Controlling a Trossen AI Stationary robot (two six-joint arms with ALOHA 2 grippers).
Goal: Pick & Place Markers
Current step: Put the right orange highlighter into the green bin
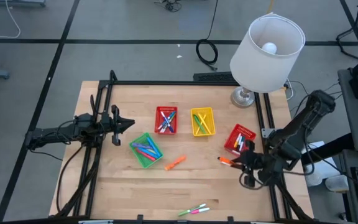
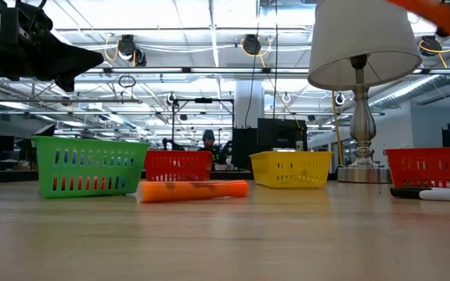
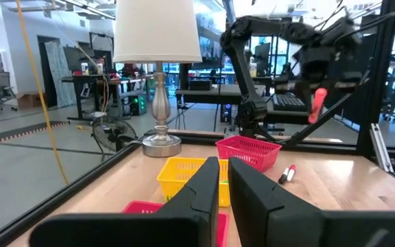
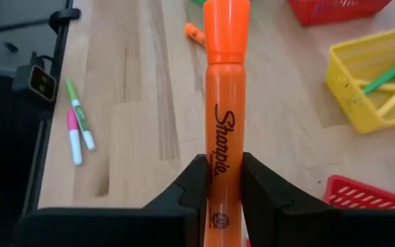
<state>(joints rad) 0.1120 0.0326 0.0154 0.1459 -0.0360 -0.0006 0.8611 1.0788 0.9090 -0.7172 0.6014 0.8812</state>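
Orange marker [image 4: 223,116] sat clamped in the right gripper [image 4: 223,180], raised for carrying to a basket; the left gripper [image 3: 223,180] waited, fingers nearly together.

Grey floor [image 1: 135,25], ceiling lights [image 2: 209,35] — open workshop.

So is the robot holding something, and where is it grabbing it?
Yes: the right gripper pinches a fat orange plastic marker near one end. The left gripper holds nothing.

black "sharpie" script along the barrel of the orange marker [image 4: 225,116]
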